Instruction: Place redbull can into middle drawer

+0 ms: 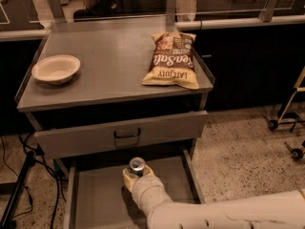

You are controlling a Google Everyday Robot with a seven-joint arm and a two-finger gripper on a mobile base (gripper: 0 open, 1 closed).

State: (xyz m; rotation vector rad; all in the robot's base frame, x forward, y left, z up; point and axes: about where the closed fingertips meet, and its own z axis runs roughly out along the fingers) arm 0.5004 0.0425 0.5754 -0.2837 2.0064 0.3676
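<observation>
One can, one open drawer, and we are right over the target. The gripper (137, 174) hangs above the back part of the middle drawer (97, 202), clamped around the redbull can (137, 164), which stands upright in the grasp with its silver top showing. We cannot tell whether the can's base touches the drawer floor yet. Just above sits the upper drawer (86, 138) with its bar handle (127, 133), and the desk (109, 42) carries a bowl (56, 69) and a chip bag (172, 60), both well apart from the action. We judge this the placing step. The next move calls for lowering until the can rests on the bare floor, then releasing and backing out, clear of the upper drawer's front.
</observation>
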